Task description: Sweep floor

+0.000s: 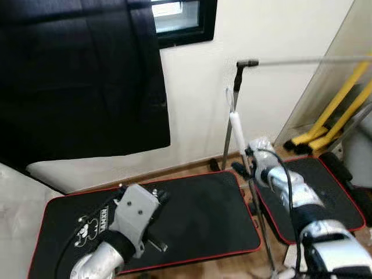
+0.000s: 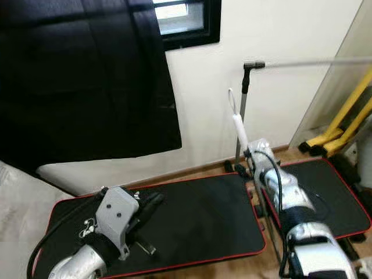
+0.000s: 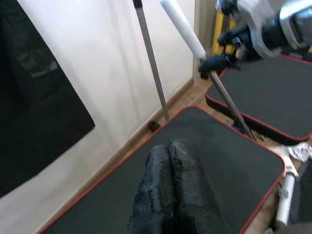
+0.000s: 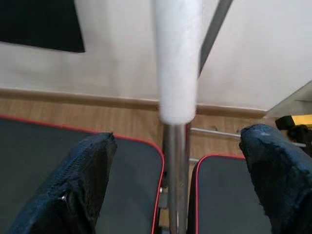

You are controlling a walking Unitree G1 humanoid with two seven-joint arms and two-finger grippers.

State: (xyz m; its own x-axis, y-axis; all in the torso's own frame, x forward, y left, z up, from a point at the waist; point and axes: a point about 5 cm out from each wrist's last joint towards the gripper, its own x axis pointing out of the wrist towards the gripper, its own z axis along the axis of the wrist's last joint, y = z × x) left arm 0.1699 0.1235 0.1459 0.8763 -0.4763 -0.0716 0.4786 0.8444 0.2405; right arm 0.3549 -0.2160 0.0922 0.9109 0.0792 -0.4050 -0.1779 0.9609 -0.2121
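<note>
A cream wall point(image 1: 261, 35) fills the upper half of the head views, with a dark-framed window point(image 1: 180, 20) at the top centre and a large black cloth point(image 1: 81, 75) hanging over the upper left. Along the base of the wall runs a strip of wooden floor point(image 1: 174, 170). Two black mats with red edges lie on it: one point(image 1: 203, 215) across the lower middle of the frame, the other point(image 1: 317, 192) at the lower right. Yellow poles point(image 1: 337, 104) lean at the right edge.

The broom handle point(image 1: 237, 131), white at its upper part and bare metal below, stands tilted in the right-centre of the frame, between the two mats. A thin metal stand point(image 1: 231, 116) rises just behind it against the wall.

The right gripper point(image 4: 178, 190) is at the handle, its two black fingers point(image 4: 78, 185) spread wide on either side of the metal shaft without touching it. The left gripper point(image 3: 170, 190) hovers over the middle mat in the lower left, its fingers pressed together and grasping nothing.
</note>
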